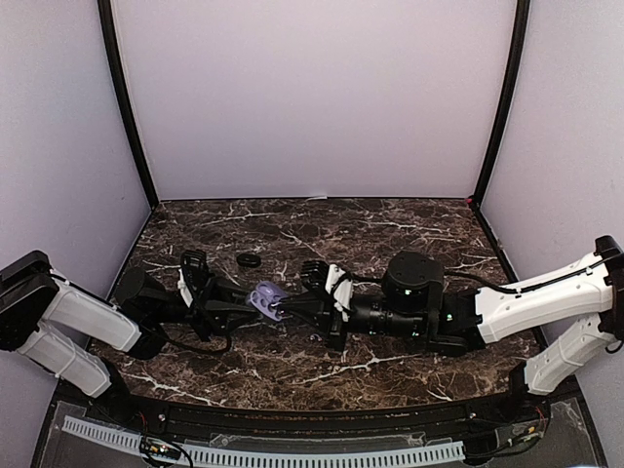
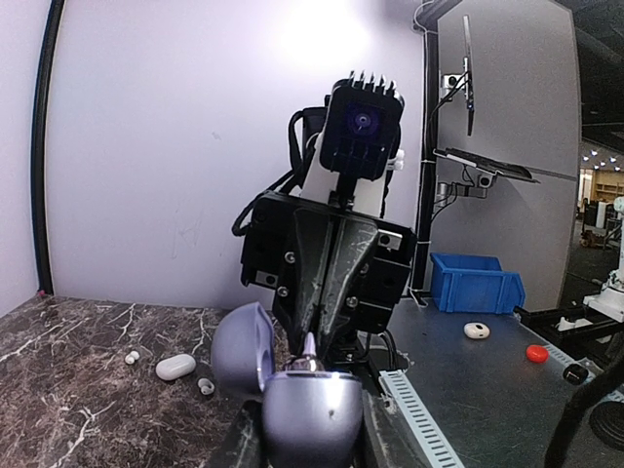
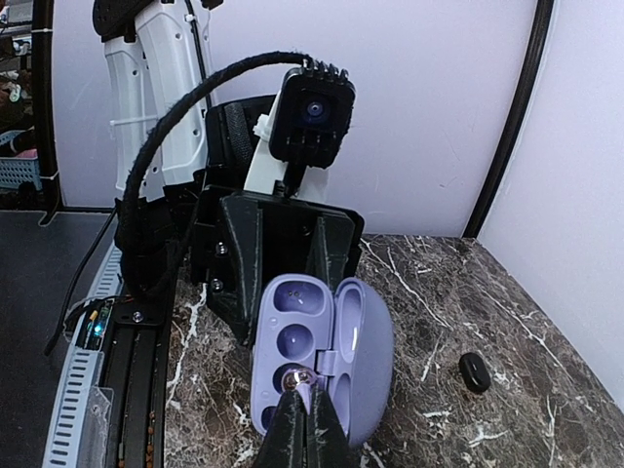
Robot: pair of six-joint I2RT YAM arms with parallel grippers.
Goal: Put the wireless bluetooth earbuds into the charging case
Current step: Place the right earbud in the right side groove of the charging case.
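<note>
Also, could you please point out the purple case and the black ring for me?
Purple case (image 3: 292,341): right wrist view, its open base.
Black ring (image 1: 242,261): top view, its left rim.

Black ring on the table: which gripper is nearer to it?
Left, by a little. The left gripper, clamped on the purple case, sits just nearside of the black ring; the right gripper, tips at the case, lies further off to the right.

Top view looks down from behind on dark marble desk (image 1: 390,234); wrist views face each other close, sharing lilac oval charging case (image 2: 314,417).
</note>
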